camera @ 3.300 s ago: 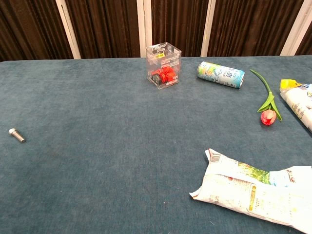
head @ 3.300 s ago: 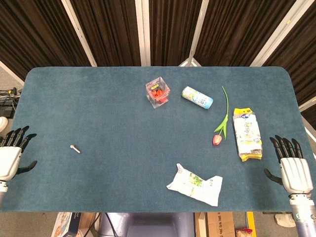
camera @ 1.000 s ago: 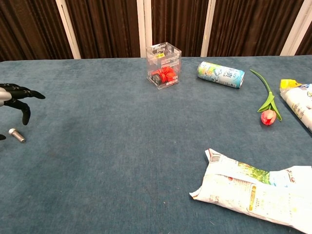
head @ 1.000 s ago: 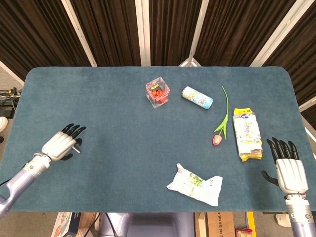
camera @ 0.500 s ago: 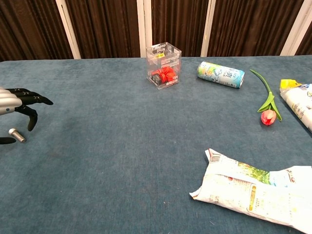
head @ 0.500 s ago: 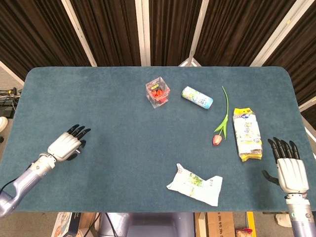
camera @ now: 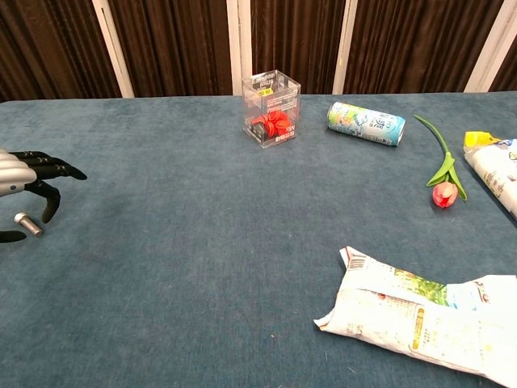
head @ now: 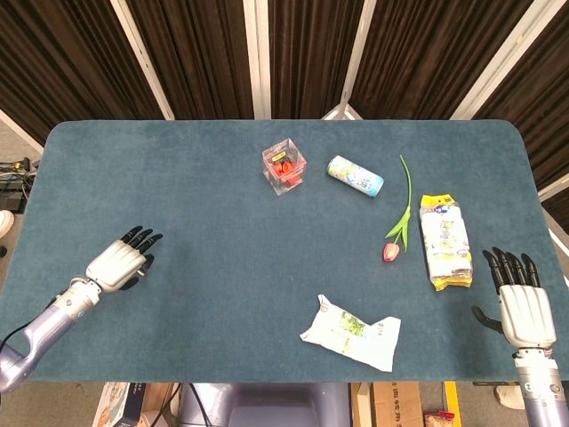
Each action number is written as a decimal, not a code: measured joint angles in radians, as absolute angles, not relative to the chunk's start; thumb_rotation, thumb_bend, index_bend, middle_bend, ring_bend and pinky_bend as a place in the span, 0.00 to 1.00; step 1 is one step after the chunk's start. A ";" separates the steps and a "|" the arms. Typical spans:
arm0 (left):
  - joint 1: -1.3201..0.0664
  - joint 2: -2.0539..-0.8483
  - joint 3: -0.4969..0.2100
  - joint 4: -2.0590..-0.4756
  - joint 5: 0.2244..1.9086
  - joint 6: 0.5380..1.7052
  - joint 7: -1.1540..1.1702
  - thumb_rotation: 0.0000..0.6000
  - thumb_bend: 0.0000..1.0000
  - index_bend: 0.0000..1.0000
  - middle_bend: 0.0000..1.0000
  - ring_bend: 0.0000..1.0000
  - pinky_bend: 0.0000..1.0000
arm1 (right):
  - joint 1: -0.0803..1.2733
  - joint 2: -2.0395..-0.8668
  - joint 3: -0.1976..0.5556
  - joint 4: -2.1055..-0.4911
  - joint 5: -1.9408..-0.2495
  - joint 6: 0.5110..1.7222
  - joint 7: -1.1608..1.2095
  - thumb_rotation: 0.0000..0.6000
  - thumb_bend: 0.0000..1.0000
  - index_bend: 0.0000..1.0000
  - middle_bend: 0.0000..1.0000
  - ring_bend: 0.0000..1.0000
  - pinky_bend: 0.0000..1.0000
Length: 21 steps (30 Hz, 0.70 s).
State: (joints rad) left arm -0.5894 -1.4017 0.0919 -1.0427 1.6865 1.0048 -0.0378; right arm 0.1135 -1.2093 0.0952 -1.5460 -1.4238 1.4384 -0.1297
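Observation:
My left hand [head: 117,260] hovers over the left part of the blue table [head: 222,231], fingers spread and curved downward. In the chest view a small metal bolt [camera: 28,225] lies on the cloth just under this hand [camera: 24,178], between the thumb and a bent finger, untouched as far as I can see. The head view partly hides the bolt beneath the hand. My right hand [head: 524,307] stays at the table's right edge, fingers straight and apart, holding nothing, nearest to a yellow-and-white packet [head: 444,242].
A clear box of red pieces [head: 284,165] and a lying can [head: 355,175] sit at the back centre. A pink tulip [head: 396,238] lies beside the packet. A crumpled white wrapper [head: 351,331] lies near the front edge.
My left hand has come in from the table's left edge to over the bolt, then sunk slightly in the last half second. The right hand has barely shifted.

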 measured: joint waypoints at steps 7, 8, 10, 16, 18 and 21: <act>-0.593 -1.413 0.099 -1.027 1.686 1.006 -0.035 1.00 0.45 0.51 0.05 0.02 0.05 | 0.113 -1.211 0.096 -1.544 -1.423 1.440 -0.131 1.00 0.19 0.11 0.10 0.10 0.03; -0.594 -1.414 0.099 -1.027 1.686 1.006 -0.033 1.00 0.45 0.51 0.05 0.02 0.05 | 0.113 -1.212 0.096 -1.544 -1.423 1.440 -0.130 1.00 0.19 0.11 0.10 0.10 0.03; -0.595 -1.417 0.101 -1.025 1.686 1.006 -0.029 1.00 0.45 0.51 0.05 0.02 0.05 | 0.113 -1.211 0.097 -1.544 -1.422 1.441 -0.130 1.00 0.19 0.11 0.10 0.10 0.03; -0.596 -1.421 0.104 -1.019 1.682 1.004 -0.019 1.00 0.45 0.54 0.06 0.02 0.05 | 0.112 -1.211 0.099 -1.543 -1.419 1.443 -0.125 1.00 0.19 0.11 0.10 0.10 0.03; -0.596 -1.423 0.105 -1.017 1.681 1.003 -0.013 1.00 0.45 0.54 0.07 0.02 0.05 | 0.112 -1.211 0.099 -1.542 -1.419 1.442 -0.124 1.00 0.19 0.11 0.10 0.10 0.03; -0.596 -1.427 0.107 -1.012 1.680 1.002 0.000 1.00 0.45 0.55 0.07 0.02 0.05 | 0.113 -1.211 0.099 -1.542 -1.419 1.440 -0.122 1.00 0.19 0.11 0.10 0.10 0.03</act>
